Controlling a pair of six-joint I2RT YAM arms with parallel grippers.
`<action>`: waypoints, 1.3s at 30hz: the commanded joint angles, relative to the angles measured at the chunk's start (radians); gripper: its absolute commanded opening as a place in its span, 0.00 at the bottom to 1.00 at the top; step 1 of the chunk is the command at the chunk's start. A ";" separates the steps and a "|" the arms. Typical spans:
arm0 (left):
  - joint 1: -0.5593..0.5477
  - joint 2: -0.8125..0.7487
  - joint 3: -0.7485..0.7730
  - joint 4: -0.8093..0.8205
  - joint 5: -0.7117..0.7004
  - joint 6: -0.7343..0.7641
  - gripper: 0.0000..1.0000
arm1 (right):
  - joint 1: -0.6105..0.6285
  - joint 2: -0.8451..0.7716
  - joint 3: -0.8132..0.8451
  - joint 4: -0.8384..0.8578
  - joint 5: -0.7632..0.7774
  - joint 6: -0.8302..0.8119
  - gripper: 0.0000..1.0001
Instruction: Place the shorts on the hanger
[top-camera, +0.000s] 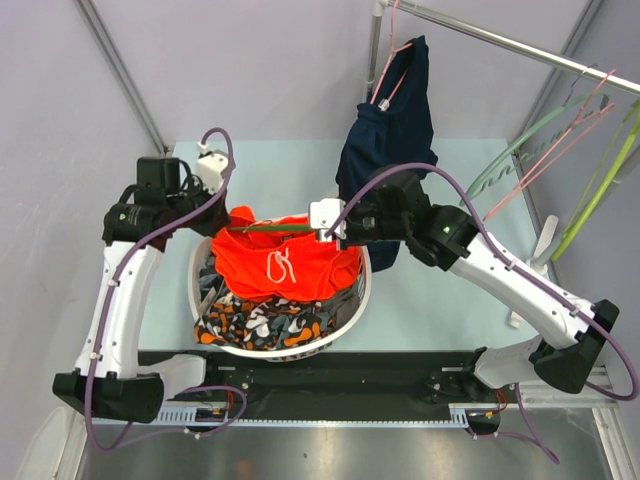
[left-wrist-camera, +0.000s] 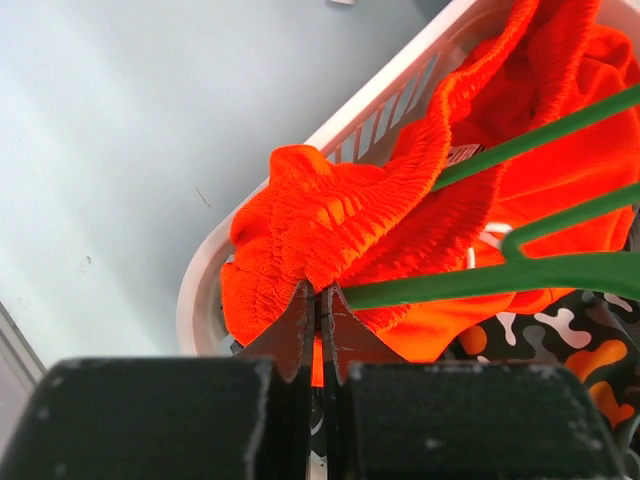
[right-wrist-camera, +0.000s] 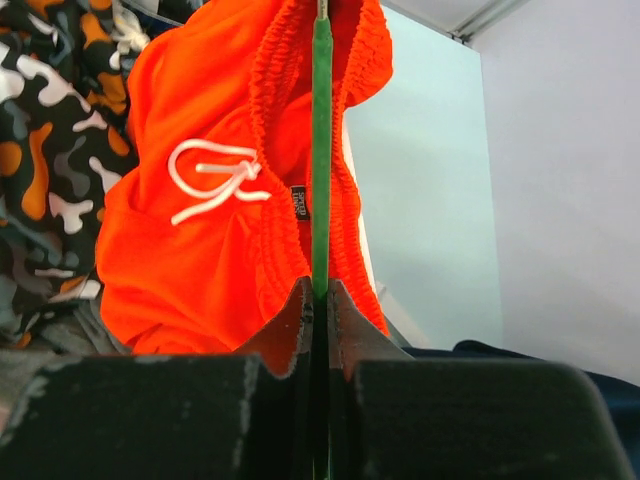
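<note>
- Top external view: the hanger (top-camera: 275, 228) lies level with its long axis running left to right, spanning the gap between the two grippers.
- The right gripper (top-camera: 322, 232) is clamped tight on one end of the hanger. In the right wrist view the green bar runs straight out from between the closed jaws.
- The left gripper (top-camera: 222, 226) is pinched on a bunched corner of the waistband of the shorts (top-camera: 295, 268), at the hanger's other end.
- The shorts hang from that pinch and sag below the hanger, with the white drawstring (top-camera: 281, 266) facing up.
- The hanger's free end points at the left gripper and meets the gathered waistband there. I cannot tell whether it sits inside the waist opening or only beside it.
- The next move likely turns on that axis: hanger and waistband must slide past each other along the bar, and the left arm is nearer the fabric.
- In the left wrist view, a white basket (left-wrist-camera: 205, 290) sits under the shorts. It holds a patterned cloth (top-camera: 260, 325) and some darker fabric.
</note>
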 joint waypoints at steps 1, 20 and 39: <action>-0.019 -0.028 0.074 -0.014 0.037 -0.036 0.00 | -0.016 0.026 0.007 0.135 -0.017 0.081 0.00; -0.085 -0.019 0.097 -0.053 0.207 -0.059 0.00 | -0.079 0.060 -0.059 0.321 -0.172 0.223 0.00; 0.144 -0.134 0.017 -0.145 0.387 0.798 0.86 | -0.177 0.014 -0.138 0.422 -0.430 0.138 0.00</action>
